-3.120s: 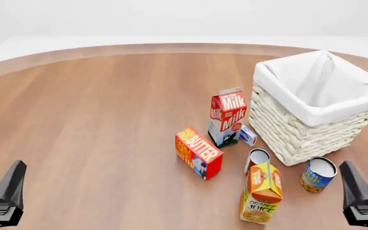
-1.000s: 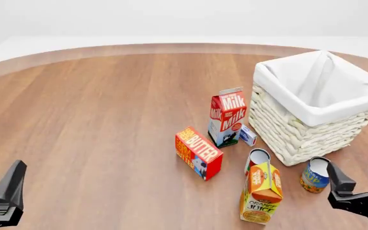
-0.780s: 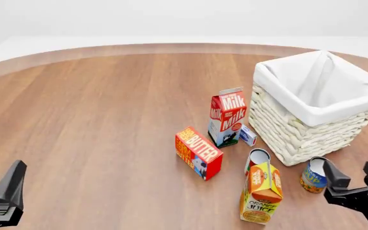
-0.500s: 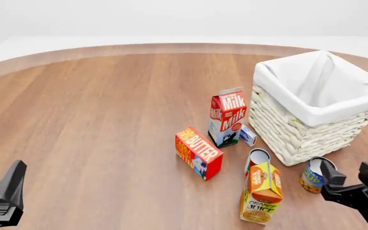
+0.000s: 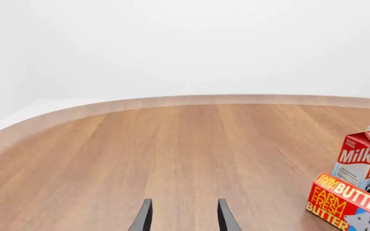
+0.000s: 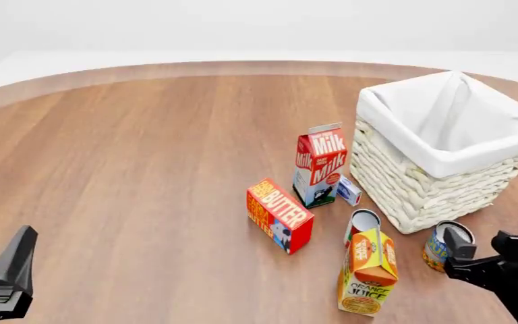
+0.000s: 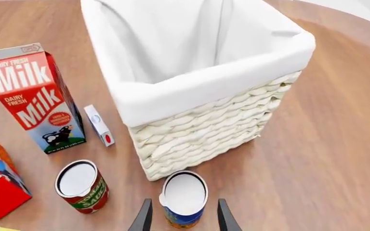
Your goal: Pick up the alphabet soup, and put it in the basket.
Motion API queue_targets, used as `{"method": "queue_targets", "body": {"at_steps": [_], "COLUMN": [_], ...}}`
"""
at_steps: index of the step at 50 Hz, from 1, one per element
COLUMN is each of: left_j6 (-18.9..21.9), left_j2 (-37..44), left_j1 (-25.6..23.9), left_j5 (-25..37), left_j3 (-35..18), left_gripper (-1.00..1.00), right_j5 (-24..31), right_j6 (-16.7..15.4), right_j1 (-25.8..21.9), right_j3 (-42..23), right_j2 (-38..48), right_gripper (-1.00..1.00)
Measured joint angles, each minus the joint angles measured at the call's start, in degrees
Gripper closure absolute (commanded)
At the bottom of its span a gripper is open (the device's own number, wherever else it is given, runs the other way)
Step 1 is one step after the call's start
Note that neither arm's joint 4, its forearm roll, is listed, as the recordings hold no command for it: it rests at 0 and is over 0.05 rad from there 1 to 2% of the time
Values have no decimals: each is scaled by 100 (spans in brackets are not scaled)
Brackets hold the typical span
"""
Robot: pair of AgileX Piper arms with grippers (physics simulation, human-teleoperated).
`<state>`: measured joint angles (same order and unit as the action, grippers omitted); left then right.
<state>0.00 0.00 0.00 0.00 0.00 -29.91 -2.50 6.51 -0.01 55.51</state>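
Round wood-grain desk (image 6: 151, 155) with pale raised rim, white surroundings. Right gripper (image 7: 182, 219) spread, straddling alphabet soup (image 7: 183, 197); left gripper (image 5: 182, 216) released, holding nothing.

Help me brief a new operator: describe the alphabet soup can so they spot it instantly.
Find the big white wicker basket on the table's right. The alphabet soup stands upright by its near corner, between the right gripper fingers. Its blue and orange-yellow label separates it from the red-labelled can beside the orange juice carton.
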Motion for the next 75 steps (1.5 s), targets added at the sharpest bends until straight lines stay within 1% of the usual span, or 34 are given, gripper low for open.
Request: {"method": "queue_targets", "body": {"at_steps": [21,53,75], "left_j6": [0,0,0], "left_j2": [0,0,0], "left_j1": [0,0,0], "left_j5": [0,0,0], "left_j3": [0,0,0], "left_gripper": [-100,-100,-100], "right_j5": [-675,-2160,-3046], "right_j6": [3,1,27], "right_j1": [16,37,41], "right_j3": [0,-2,-1], "right_j2": [876,2634,3712], "right_gripper": [-100,-100,-100]}}
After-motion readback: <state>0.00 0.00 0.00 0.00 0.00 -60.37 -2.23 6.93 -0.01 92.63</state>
